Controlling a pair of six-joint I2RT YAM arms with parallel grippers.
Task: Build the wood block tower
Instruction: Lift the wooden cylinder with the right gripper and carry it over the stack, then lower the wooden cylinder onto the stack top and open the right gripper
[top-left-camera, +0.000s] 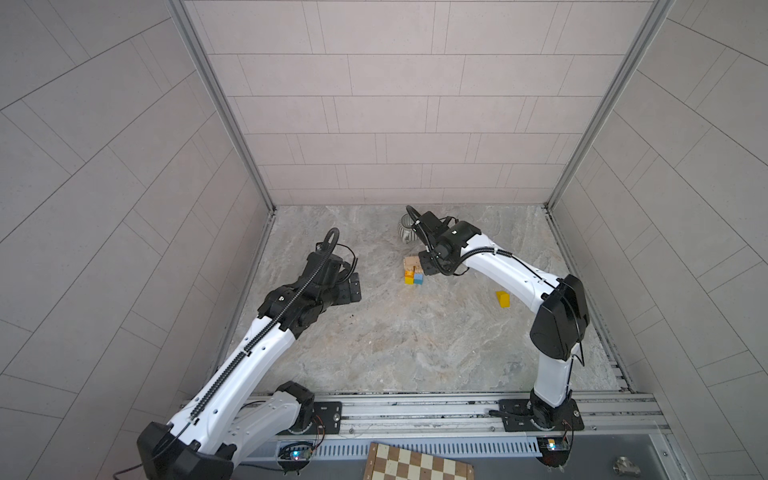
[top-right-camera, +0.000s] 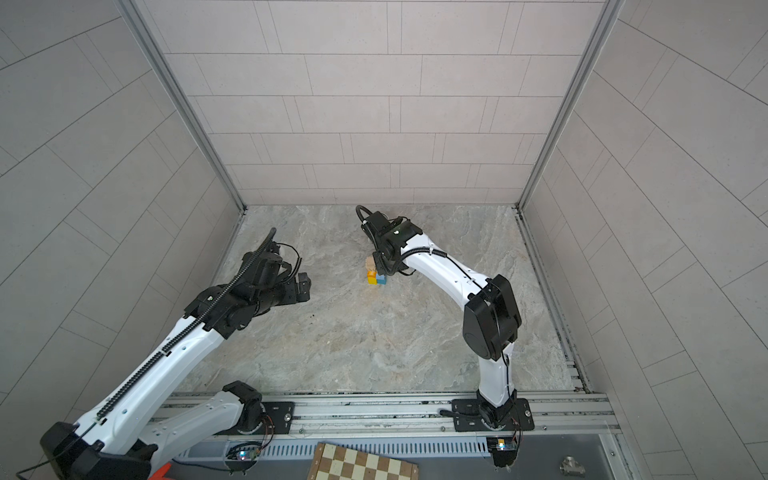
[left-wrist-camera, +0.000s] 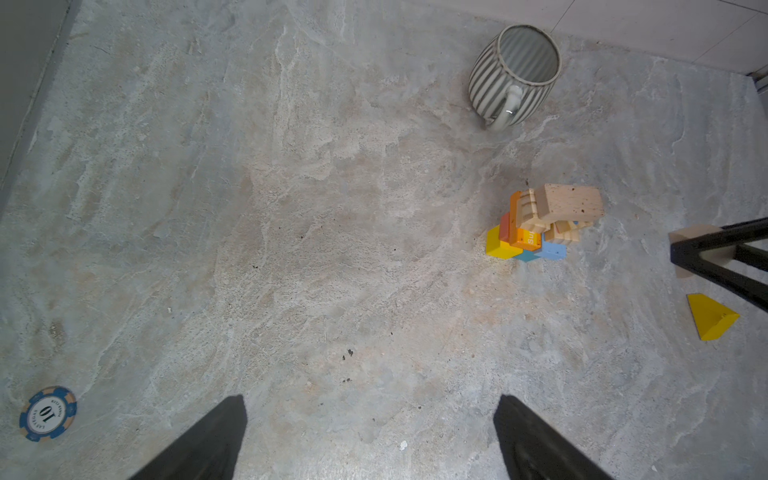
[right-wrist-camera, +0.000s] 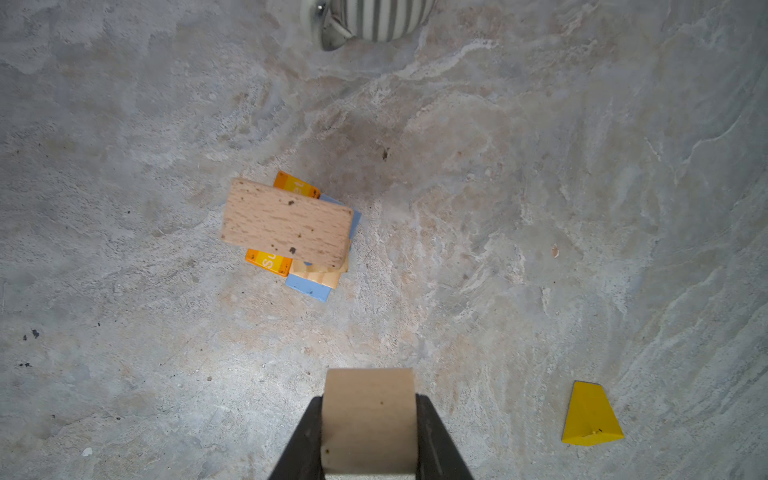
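Holds left fingers (left-wrist-camera: 208, 440) released, empty, well apart from the wood block tower (left-wrist-camera: 552, 216). Clenches right fingers (right-wrist-camera: 434, 440) around a plain block (right-wrist-camera: 369, 419), with the tower just ahead and below. Risks toppling the crooked, overhanging stack if set down off-centre or nudged sideways on release.

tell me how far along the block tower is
Done: the wood block tower stands several layers high, capped by a plain wood brick. In hand: the right tool grips a plain wood block close to the tower, not yet placed. Left: that block goes on, and a yellow wedge lies loose on the table. The left tool hangs open, empty.
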